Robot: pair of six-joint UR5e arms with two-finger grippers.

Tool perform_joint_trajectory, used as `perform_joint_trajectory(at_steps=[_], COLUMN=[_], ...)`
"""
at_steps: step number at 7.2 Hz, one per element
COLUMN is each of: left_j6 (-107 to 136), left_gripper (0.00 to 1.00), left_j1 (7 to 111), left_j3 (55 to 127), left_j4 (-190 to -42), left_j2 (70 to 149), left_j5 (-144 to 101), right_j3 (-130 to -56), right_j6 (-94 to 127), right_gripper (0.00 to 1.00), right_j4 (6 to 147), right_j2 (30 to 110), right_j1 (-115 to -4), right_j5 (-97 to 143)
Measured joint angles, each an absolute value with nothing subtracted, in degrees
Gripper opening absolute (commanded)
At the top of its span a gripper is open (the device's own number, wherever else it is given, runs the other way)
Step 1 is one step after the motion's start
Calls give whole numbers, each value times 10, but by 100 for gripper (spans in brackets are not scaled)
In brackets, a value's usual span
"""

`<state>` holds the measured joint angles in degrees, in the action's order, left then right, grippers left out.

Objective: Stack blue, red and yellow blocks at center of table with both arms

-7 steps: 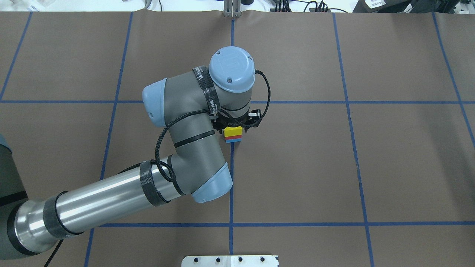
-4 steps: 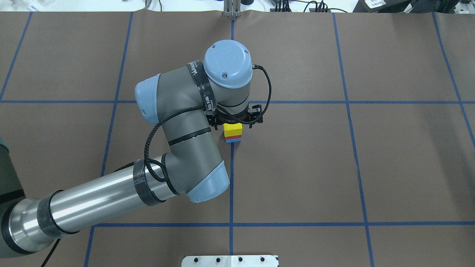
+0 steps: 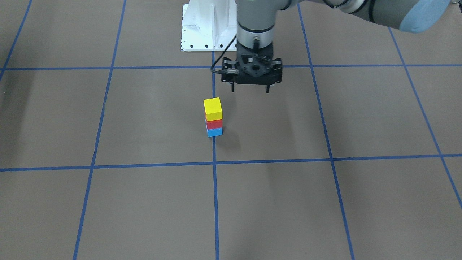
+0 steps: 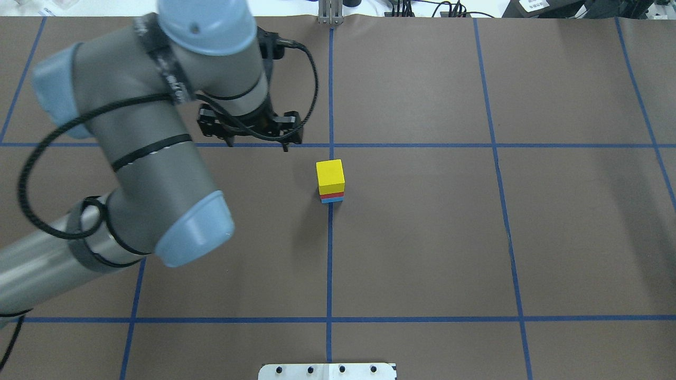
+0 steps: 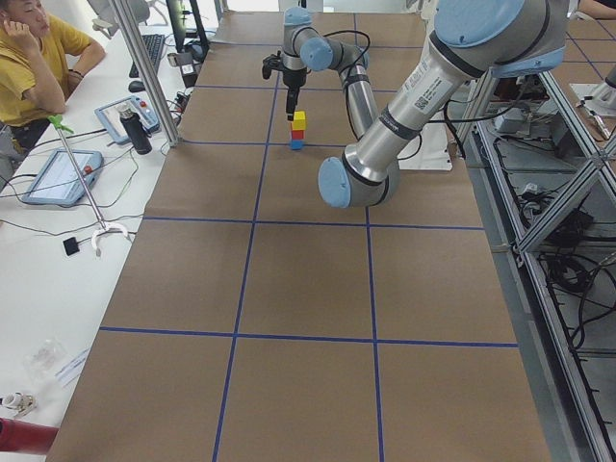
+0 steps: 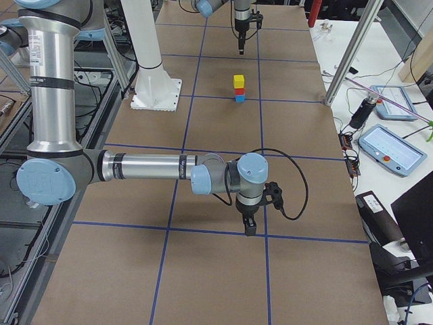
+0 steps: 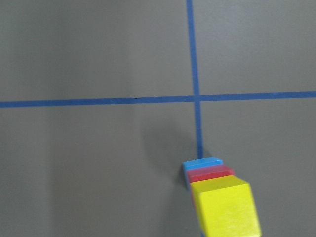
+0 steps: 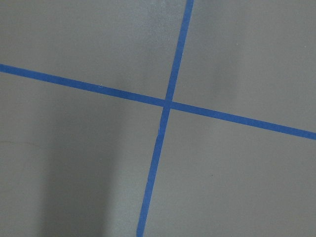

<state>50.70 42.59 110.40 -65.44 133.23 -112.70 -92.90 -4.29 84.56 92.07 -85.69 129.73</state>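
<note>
One yellow block (image 4: 330, 174) atop one red block (image 3: 214, 124) atop one blue block (image 3: 214, 132); left claw (image 3: 249, 90) released, right claw (image 6: 249, 230): cannot tell.

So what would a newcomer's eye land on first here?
The tower at the centre of the table: yellow block on red block on blue block, standing free on a blue tape line. Then the left claw, open and empty, hanging above the table to the robot's left of it. The right claw hangs far off, toward the table's right end.
</note>
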Motion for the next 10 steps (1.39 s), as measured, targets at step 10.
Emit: perform_joint_trajectory(at_steps=[10], left_j6=[-152], left_gripper=[100], left_j1=[900], left_j3=[1001], left_j4=[-940], left_j2=[843], left_j5=[-1272], right_j3=[-930], right_j6=[-65], right_gripper=[99], right_j4=[846], right_j2=[929], right_j1=[-881], right_j5=[1300])
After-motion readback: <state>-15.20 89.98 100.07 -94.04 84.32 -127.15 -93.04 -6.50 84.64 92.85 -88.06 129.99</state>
